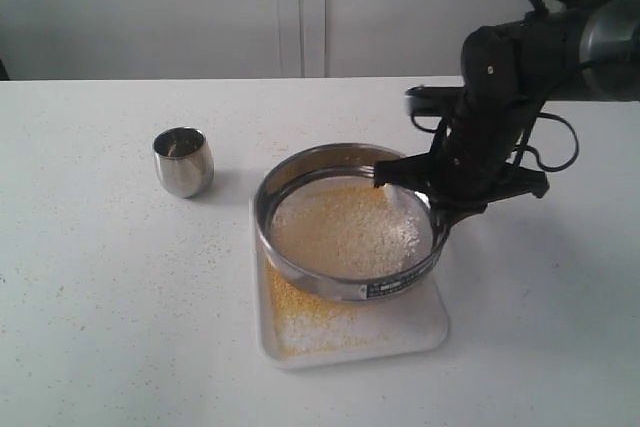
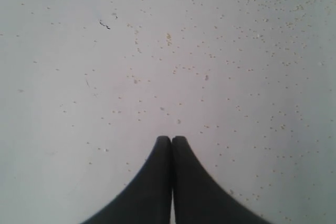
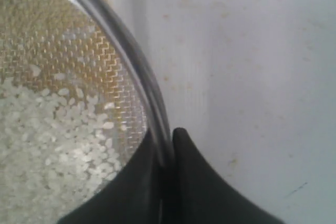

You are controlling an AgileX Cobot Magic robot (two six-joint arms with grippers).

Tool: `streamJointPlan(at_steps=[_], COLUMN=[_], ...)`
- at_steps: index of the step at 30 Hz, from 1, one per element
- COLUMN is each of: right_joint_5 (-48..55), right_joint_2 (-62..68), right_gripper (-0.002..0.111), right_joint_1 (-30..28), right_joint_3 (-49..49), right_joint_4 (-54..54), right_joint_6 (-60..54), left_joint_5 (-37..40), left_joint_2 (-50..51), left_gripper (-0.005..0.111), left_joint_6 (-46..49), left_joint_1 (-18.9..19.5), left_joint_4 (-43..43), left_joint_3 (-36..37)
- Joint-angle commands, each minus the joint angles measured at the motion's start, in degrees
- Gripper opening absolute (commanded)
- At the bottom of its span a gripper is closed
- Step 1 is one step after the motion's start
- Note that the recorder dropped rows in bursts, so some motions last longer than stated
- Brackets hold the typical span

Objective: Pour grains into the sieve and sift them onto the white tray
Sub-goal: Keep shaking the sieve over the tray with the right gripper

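Observation:
The sieve (image 1: 300, 269) is a wide steel ring with a mesh bottom, held tilted just above the white tray (image 1: 420, 332). Pale and yellow grains (image 1: 350, 232) lie on its mesh, and yellow grains (image 1: 300, 317) cover the tray's left part. My right gripper (image 1: 432, 209) is shut on the sieve's right rim (image 3: 142, 72), one finger inside the ring and one outside. In the right wrist view whitish grains (image 3: 47, 145) rest on the mesh. My left gripper (image 2: 171, 139) is shut on nothing, over the white table with scattered grains; the exterior view does not show it.
A small steel cup (image 1: 183, 160) stands upright on the table left of the sieve. Loose grains (image 2: 273, 3) are strewn over the tabletop (image 1: 100, 297). A pale wall runs behind the table's far edge.

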Motion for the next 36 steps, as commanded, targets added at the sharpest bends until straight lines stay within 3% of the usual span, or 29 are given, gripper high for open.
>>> streamJointPlan(at_steps=[1, 3, 7, 10, 12, 16, 21, 26, 31, 34, 36], right_joint_5=[2.56, 0.60, -2.53, 2.86, 1.22, -4.98, 1.61, -5.41, 0.21, -6.25, -5.06], right_joint_2=[-0.81, -0.81, -0.40, -0.63, -0.75, -0.38, -0.65, -0.65, -1.23, -1.00, -0.76], right_gripper=[0.000, 0.000, 0.000, 0.000, 0.000, 0.000, 0.000, 0.000, 0.000, 0.000, 0.000], right_joint_1=[-0.02, 0.11, -2.25, -0.75, -0.01, -1.24, 1.59, -1.38, 1.45, -0.04, -0.63], right_joint_3=[-0.46, -0.46, -0.46, -0.46, -0.46, -0.46, -0.46, -0.46, -0.46, -0.46, -0.46], right_joint_4=[10.11, 7.01, 5.01, 8.88, 6.85, 5.37, 7.65, -0.48, 4.67, -0.12, 2.37], right_joint_6=[-13.98, -14.89, -2.58, -12.69, -14.67, -3.35, -18.47, 0.66, -14.84, -4.69, -3.14], left_joint_5=[0.48, 0.48, 0.48, 0.48, 0.48, 0.48, 0.48, 0.48, 0.48, 0.48, 0.48], left_joint_2=[-0.46, -0.46, -0.46, -0.46, -0.46, -0.46, -0.46, -0.46, -0.46, -0.46, -0.46], left_gripper=[0.000, 0.000, 0.000, 0.000, 0.000, 0.000, 0.000, 0.000, 0.000, 0.000, 0.000], left_joint_6=[-0.06, -0.06, -0.06, -0.06, -0.06, -0.06, -0.06, -0.06, -0.06, -0.06, -0.06], left_joint_1=[0.10, 0.10, 0.10, 0.10, 0.10, 0.10, 0.10, 0.10, 0.10, 0.10, 0.10], left_joint_4=[-0.55, -0.55, -0.55, -0.55, -0.55, -0.55, -0.55, -0.55, -0.55, -0.55, -0.55], left_joint_3=[0.40, 0.40, 0.40, 0.40, 0.40, 0.40, 0.40, 0.40, 0.40, 0.40, 0.40])
